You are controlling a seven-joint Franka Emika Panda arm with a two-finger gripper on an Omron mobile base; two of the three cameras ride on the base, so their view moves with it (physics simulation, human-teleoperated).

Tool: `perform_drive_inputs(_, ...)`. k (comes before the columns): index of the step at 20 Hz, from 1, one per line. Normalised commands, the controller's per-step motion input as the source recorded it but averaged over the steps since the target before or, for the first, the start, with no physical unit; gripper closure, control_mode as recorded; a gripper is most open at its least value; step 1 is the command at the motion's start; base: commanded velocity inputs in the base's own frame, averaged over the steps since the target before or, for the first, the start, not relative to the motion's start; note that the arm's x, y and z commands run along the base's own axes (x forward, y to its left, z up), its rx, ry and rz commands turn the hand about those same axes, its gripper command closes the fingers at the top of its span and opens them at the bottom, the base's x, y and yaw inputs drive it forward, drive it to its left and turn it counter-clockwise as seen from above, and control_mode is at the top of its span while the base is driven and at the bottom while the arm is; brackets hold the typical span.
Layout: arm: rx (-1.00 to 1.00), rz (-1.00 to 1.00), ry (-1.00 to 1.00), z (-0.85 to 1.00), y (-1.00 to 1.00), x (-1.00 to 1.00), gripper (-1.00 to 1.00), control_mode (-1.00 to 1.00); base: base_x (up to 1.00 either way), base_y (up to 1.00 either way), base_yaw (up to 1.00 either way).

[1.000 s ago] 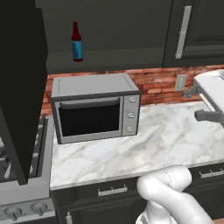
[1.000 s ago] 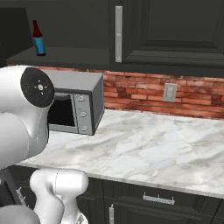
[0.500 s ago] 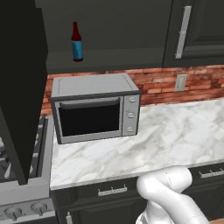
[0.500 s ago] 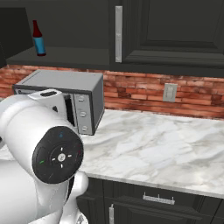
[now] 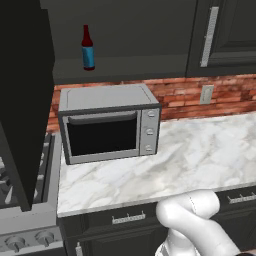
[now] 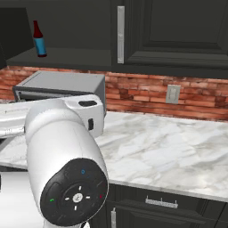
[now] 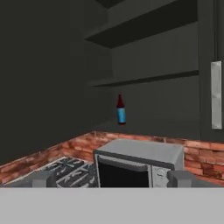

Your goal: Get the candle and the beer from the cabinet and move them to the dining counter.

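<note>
**Jaws wide apart and empty, beer upright on the open cabinet shelf**

The gripper (image 7: 112,179) has its two fingertips (image 7: 43,178) standing far apart at the bottom of the hand view, as wide as they go, with nothing between them and nothing touching them. They frame the microwave (image 7: 138,164), which sits well beyond them.

The beer (image 5: 88,48) stands upright on the lowest shelf of the open cabinet (image 5: 150,65), its long axis vertical, narrow neck pointing up and blue label facing the room. It stands alone on that shelf, above the microwave and towards its left end as the left base view shows it. In the right base view the bottle (image 6: 39,38) stands near the left end of the shelf, well left of the closed cabinet door's silver bar handle (image 6: 120,34).

The microwave rests on the marble worktop (image 5: 200,155) against the brick backsplash (image 5: 230,95), door shut. A stove (image 5: 25,220) lies to the left of the worktop
</note>
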Motion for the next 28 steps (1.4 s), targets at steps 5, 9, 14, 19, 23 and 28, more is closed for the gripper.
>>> perform_drive_inputs(5,0.0,-0.27,-0.04,0.0,-0.26,0.4,-1.0,-1.0,0.0,0.0,0.0)
perform_drive_inputs(9,-0.02,-0.37,-0.06,0.0,-0.03,0.46,-1.0,-1.0,0.0,0.0,0.0)
perform_drive_inputs(14,0.0,-0.28,-0.06,0.0,0.0,0.59,-1.0,-1.0,0.0,0.0,0.0)
perform_drive_inputs(19,0.0,0.01,-0.15,-0.04,0.0,0.58,-1.0,-1.0,0.0,0.0,0.0)
perform_drive_inputs(23,-0.03,0.0,-0.16,-0.14,0.0,0.52,-1.0,-1.0,0.0,0.0,0.0)
perform_drive_inputs(28,-0.02,-0.05,-0.11,-0.08,0.0,0.49,-1.0,-1.0,0.0,0.0,0.0)
